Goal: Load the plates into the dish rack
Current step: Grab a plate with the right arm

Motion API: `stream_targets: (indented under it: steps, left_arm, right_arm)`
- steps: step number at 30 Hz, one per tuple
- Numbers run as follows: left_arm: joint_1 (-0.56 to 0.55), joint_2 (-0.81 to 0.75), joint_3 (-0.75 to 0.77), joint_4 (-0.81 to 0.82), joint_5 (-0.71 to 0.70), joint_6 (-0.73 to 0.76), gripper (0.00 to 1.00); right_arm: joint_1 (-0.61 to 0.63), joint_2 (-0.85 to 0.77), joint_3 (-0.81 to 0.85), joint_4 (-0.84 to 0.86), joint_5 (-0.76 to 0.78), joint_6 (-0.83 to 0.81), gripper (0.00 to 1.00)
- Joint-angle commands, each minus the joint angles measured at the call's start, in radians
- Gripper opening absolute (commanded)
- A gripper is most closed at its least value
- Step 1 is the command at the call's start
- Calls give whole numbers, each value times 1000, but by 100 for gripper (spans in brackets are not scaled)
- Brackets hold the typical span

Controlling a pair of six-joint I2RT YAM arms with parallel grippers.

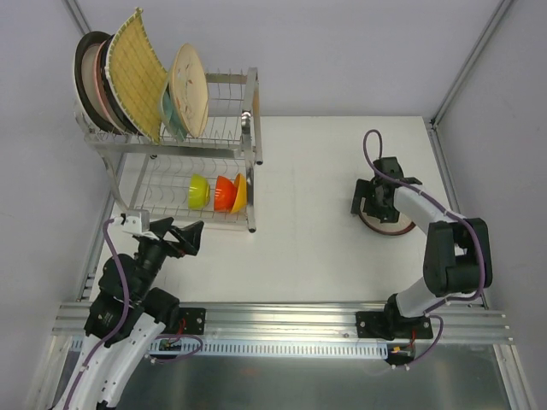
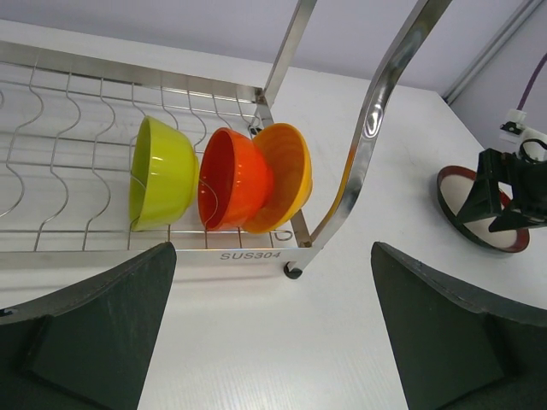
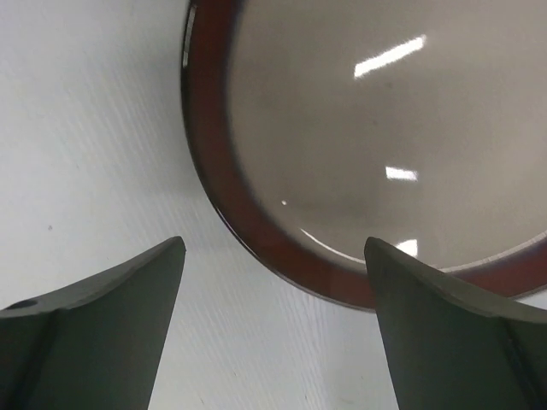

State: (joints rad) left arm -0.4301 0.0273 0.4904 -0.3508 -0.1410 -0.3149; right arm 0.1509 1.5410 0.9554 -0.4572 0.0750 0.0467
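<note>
Hovering over red-rimmed plate (image 3: 376, 128) edge, R tool (image 3: 273, 248), jaws spread

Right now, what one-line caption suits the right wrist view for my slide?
Open fingers of the right gripper hover over the edge of the red-rimmed plate on the white table.

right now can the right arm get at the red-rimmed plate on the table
Probably yes: the right claw hangs open right over the rim of the red-rimmed plate, flat on the table, with nothing between them.
</note>
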Motion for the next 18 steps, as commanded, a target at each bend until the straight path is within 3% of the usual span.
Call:
stream_targets:
  steps: [1, 8, 18]
  left_arm:
    - [10, -12, 13, 0, -42, -15, 99]
    - [11, -12, 14, -5, -58, -12, 99]
    - [24, 23, 19, -7, -45, -9, 99]
  right_arm:
    - [30, 74, 83, 32, -46, -66, 91]
    - [180, 211, 186, 20, -133, -70, 90]
    - [421, 292, 259, 81, -256, 62, 89]
